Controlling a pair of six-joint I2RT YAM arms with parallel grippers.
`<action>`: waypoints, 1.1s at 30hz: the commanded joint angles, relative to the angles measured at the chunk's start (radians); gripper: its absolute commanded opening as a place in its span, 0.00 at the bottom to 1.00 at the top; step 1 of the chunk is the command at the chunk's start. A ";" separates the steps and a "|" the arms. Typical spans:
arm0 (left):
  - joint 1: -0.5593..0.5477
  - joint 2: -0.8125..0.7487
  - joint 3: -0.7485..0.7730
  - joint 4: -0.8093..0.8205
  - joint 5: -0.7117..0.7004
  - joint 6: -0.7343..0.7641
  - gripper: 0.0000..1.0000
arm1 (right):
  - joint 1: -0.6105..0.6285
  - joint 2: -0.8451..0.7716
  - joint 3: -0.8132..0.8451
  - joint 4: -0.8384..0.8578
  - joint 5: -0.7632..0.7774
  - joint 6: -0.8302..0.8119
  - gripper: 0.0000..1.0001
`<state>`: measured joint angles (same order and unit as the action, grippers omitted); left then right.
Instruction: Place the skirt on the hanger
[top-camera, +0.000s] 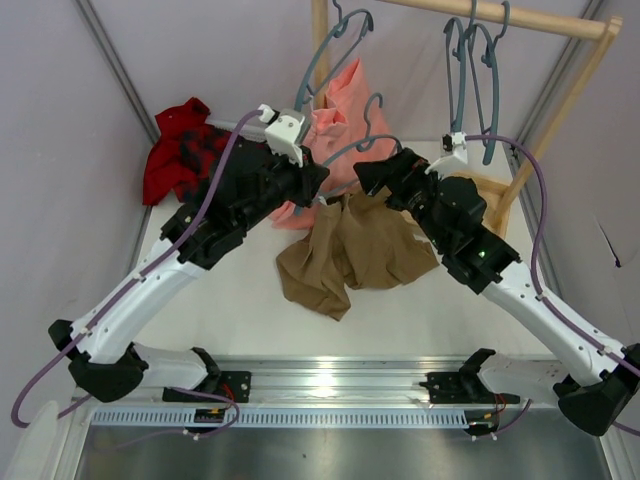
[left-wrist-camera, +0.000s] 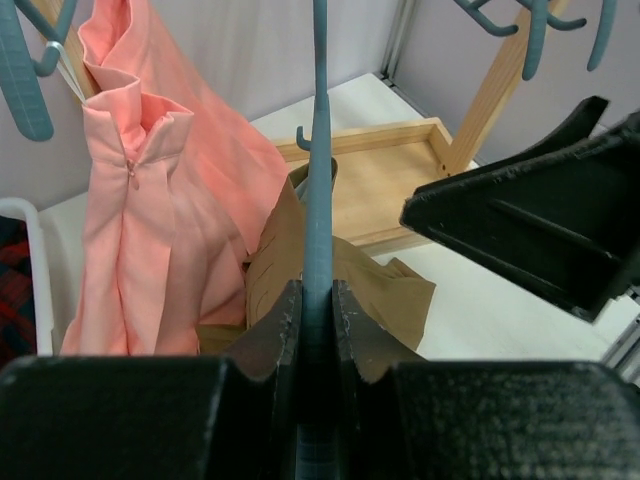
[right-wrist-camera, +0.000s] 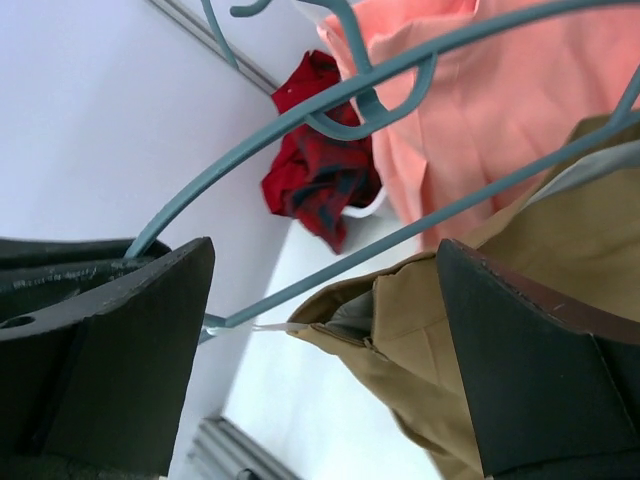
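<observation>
Skirt (top-camera: 350, 255): tan, bunched on the table (top-camera: 230, 300) below and between both grippers, top edge lifted against the hanger (left-wrist-camera: 320, 150). Left gripper (left-wrist-camera: 318, 300) pinched tight on the hanger's arm, seen edge-on. Right gripper (right-wrist-camera: 325, 252): fingers spread wide, with the hanger bar and skirt waistband running between them. Pink garment (top-camera: 345, 95) hangs just beyond the left gripper. Plaid garment (top-camera: 178, 150) lies well off to its left.
</observation>
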<state>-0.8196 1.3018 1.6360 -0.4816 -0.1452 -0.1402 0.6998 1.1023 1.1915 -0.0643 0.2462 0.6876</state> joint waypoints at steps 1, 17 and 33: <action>-0.006 -0.085 -0.057 0.161 0.038 -0.035 0.00 | -0.003 -0.022 -0.026 0.146 0.042 0.156 0.98; -0.047 -0.254 -0.277 0.330 0.015 0.007 0.00 | 0.000 0.070 0.037 0.121 0.264 0.231 0.93; -0.056 -0.312 -0.324 0.374 0.076 0.028 0.00 | -0.013 0.093 0.002 0.238 0.341 0.259 0.85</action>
<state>-0.8639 1.0374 1.3113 -0.2485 -0.1135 -0.1303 0.6960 1.1782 1.1599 0.0982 0.5320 0.9253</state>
